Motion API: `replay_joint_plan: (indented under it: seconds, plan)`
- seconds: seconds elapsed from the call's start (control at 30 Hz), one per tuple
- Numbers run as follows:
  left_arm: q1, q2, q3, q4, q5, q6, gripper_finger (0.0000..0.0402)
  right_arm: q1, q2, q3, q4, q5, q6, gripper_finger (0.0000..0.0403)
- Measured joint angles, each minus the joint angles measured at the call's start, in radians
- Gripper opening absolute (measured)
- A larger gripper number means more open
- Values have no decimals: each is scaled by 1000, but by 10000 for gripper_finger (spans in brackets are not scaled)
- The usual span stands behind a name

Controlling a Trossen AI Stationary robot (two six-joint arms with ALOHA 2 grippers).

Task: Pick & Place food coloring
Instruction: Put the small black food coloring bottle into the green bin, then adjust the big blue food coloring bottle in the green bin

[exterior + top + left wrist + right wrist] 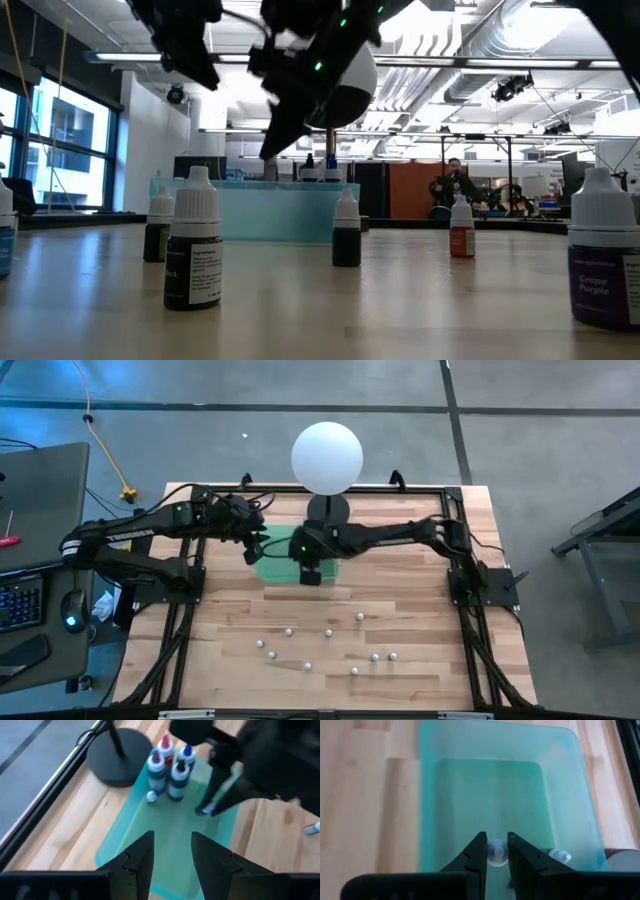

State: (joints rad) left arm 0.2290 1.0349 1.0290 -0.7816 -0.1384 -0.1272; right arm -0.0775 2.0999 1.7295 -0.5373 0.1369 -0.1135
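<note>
Trouble here would be a topple: the right gripper [496, 851], jaws clenched on a food coloring bottle [496, 854], hangs over the teal tray [435, 810] at frame centre, and a tilted release could knock the bottles [170, 765] already standing inside, while the left gripper [172, 855] hovers close by with jaws released and empty.

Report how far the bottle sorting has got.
Done: four small food-colouring bottles stand in the translucent green plastic bin, with a fifth cap beside them. In hand: the right gripper, over the bin, has its fingers closed on another small white-capped bottle. The left gripper hovers open over the bin, empty. Left: about nine bottles scattered on the wooden table.
</note>
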Motion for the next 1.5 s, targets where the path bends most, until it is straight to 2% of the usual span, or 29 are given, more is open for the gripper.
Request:
replay_joint_plan:
  seconds: [0.13, 0.3, 0.57, 0.7, 0.9, 1.1, 1.27, 1.5]
  plan:
    - [0, -6, 0, -55, -8, 3, 129, -51, 62, 30, 0, 8, 0, 51]
    - [0, -6, 0, -83, -11, 57, 129, -102, 109, 31, 10, -30, -2, 52]
    - [0, -6, 0, -82, -12, 71, 129, -129, 114, 24, -24, 6, -27, 56]
    - [0, -5, 0, -82, -13, 71, 129, -122, 114, 24, -36, -16, -59, 76]
    - [0, -5, 0, -82, -14, 71, 129, -116, 114, 24, -34, 21, -71, 117]
    - [0, -5, 0, -82, -14, 71, 129, -112, 104, 36, -57, 4, -69, 129]
    - [0, -5, 0, -81, -14, 71, 129, -72, 68, 109, -178, -14, -87, 122]
    - [0, -5, 0, -81, -10, 71, 129, 11, 51, 210, -519, -27, -285, 116]
